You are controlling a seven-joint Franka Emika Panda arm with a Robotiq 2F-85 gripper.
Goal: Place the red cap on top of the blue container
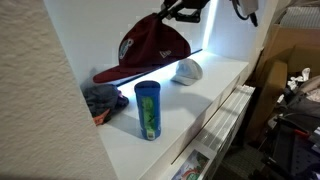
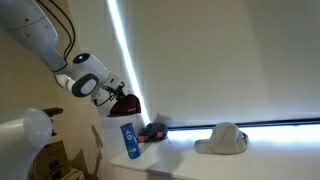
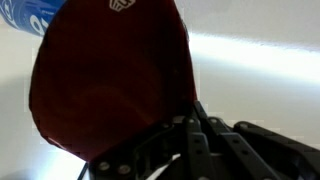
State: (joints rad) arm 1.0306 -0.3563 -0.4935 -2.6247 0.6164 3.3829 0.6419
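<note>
The red cap (image 1: 148, 50) hangs in the air from my gripper (image 1: 178, 14), which is shut on the top of its crown. It also shows in an exterior view (image 2: 124, 100) and fills the wrist view (image 3: 110, 75), where the fingers (image 3: 195, 125) are closed on its crown. The blue container (image 1: 147, 110), a tall tube with a green label, stands upright on the white counter (image 1: 200, 105) below the cap's brim. It also shows in an exterior view (image 2: 129, 140) and as a blue corner in the wrist view (image 3: 30, 15).
A white cap (image 1: 187, 71) lies on the counter beyond the container, also seen in an exterior view (image 2: 224, 140). A crumpled blue and orange cloth (image 1: 100, 100) sits next to the container. The counter drops off at its front edge, with boxes and clutter (image 1: 290, 90) beyond.
</note>
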